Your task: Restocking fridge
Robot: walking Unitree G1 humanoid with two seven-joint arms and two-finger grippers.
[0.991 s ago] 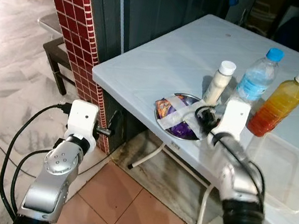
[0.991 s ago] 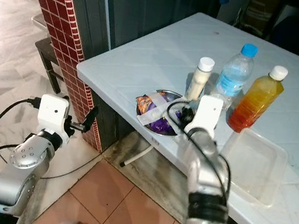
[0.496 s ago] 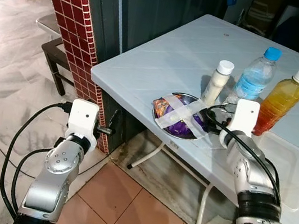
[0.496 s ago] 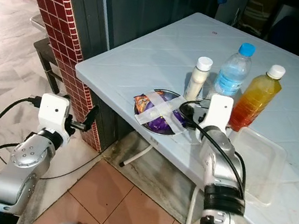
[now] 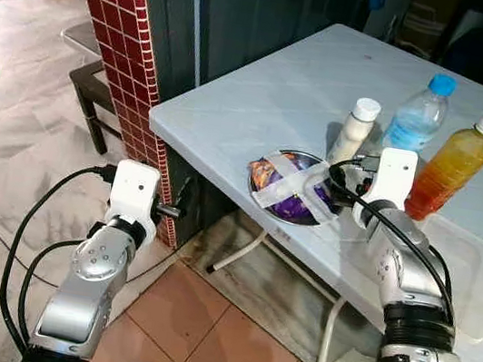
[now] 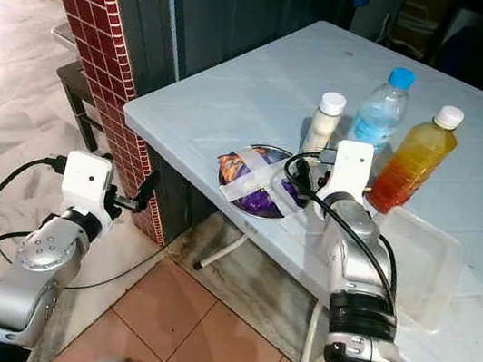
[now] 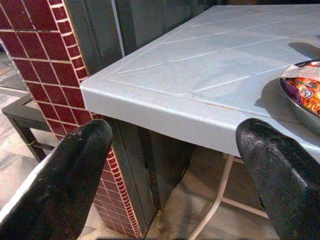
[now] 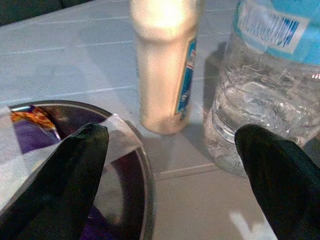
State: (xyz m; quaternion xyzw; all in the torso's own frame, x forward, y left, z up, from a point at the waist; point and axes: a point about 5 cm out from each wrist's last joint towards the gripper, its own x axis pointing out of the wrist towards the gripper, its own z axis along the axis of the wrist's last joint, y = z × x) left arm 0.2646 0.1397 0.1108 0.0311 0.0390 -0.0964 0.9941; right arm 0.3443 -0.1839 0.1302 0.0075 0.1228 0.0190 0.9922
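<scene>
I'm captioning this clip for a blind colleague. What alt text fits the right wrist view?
The open right gripper hovers low over a pale table, pointing at a small cream bottle with a clear water bottle beside it. One finger hangs over the rim of a metal bowl of purple-wrapped snacks crossed with tape.

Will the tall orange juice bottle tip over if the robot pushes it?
Probably, if pushed near its cap: the orange juice bottle is tall and narrow. It looks nearly full, so likely heavy for its size. Its smooth plastic sides may slide on the table when pushed low.
</scene>
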